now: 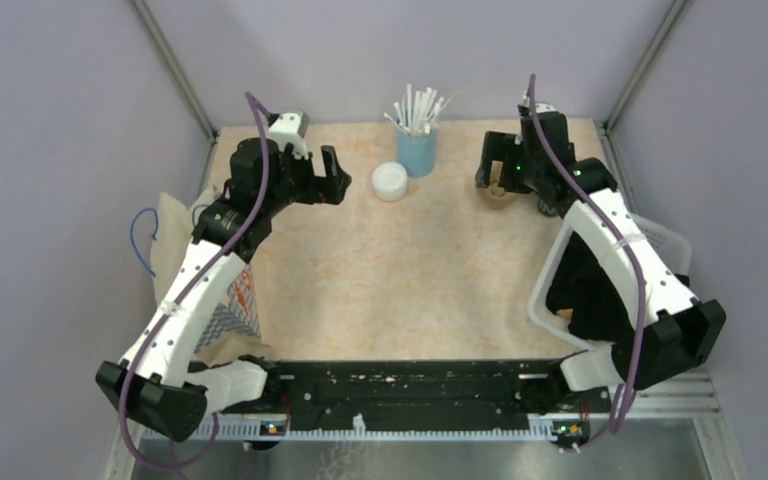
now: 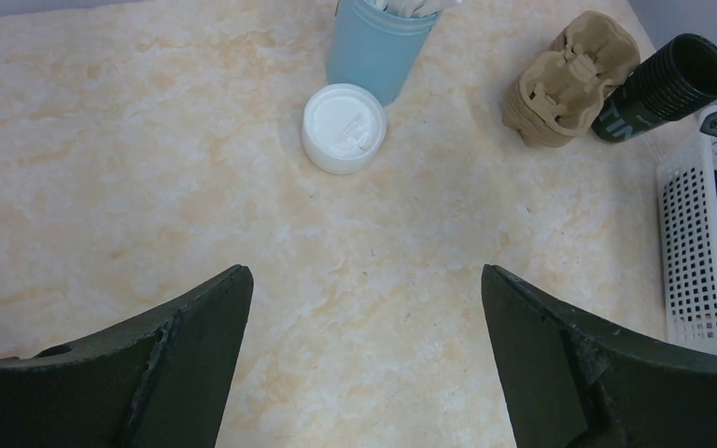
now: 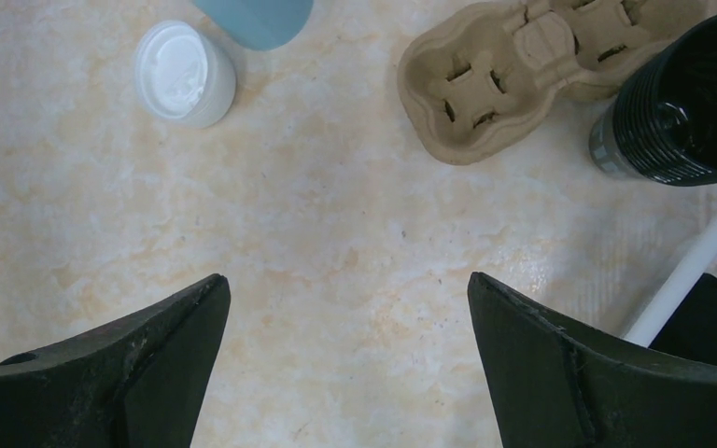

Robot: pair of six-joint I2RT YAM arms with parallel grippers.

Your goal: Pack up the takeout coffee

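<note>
My left pincer, right pincer spread, empty. Upper right, cup: likely light, crushable; I grip ribbed wall midway, gently.

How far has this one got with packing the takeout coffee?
Nothing looks done yet. The dark ribbed cup sits open beside the cardboard cup carrier, not in it. Its white lid lies apart, by the blue straw cup. Nothing is in hand: the left gripper and right gripper are both open and empty. Left to do: lid onto cup, then probably cup into carrier.
</note>
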